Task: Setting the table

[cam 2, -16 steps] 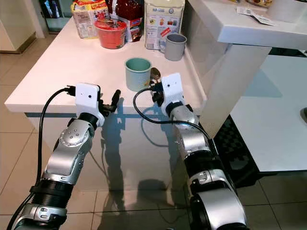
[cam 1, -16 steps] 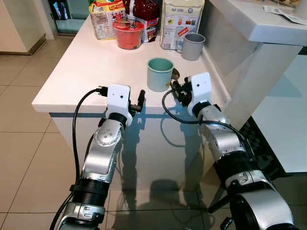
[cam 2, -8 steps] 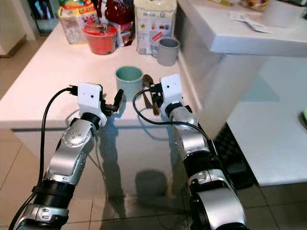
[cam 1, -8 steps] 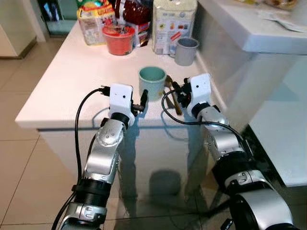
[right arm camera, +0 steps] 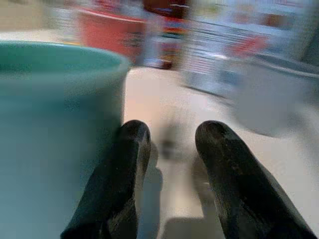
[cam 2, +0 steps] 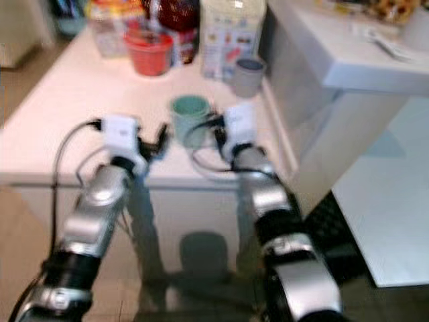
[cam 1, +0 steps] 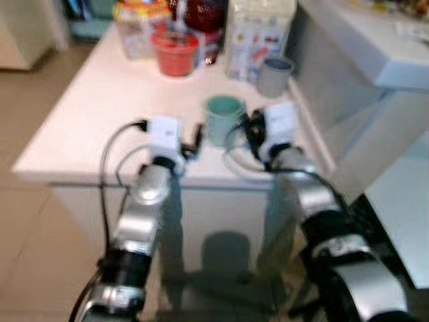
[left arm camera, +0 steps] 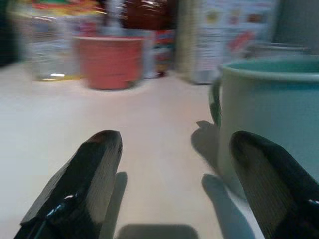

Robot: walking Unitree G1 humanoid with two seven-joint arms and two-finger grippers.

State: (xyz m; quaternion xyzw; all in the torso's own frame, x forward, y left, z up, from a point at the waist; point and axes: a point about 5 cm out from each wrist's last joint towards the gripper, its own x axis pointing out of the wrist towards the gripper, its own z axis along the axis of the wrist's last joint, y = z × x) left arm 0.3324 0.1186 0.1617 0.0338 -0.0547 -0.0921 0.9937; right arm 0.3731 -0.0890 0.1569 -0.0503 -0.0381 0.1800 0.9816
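White counter (cam 1: 100,100) | green cup (cam 1: 223,119) between parted left hand (cam 1: 194,142), right hand (cam 1: 249,129) | packages (cam 1: 258,30) behind

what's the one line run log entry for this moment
left hand open beside green cup | right hand open, other side | white table

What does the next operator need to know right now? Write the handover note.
Left gripper: jaws open, holding nothing, low over the white table just left of the green cup.
Right gripper: jaws a little apart, holding nothing, close on the cup's right side.
Grey cup stands further back near the wall; red bowl and food packages sit at the table's far end.
Done: both grippers brought up to the green cup.
Left: grasp the cup and place it; nothing is set out yet. The head views are blurred.
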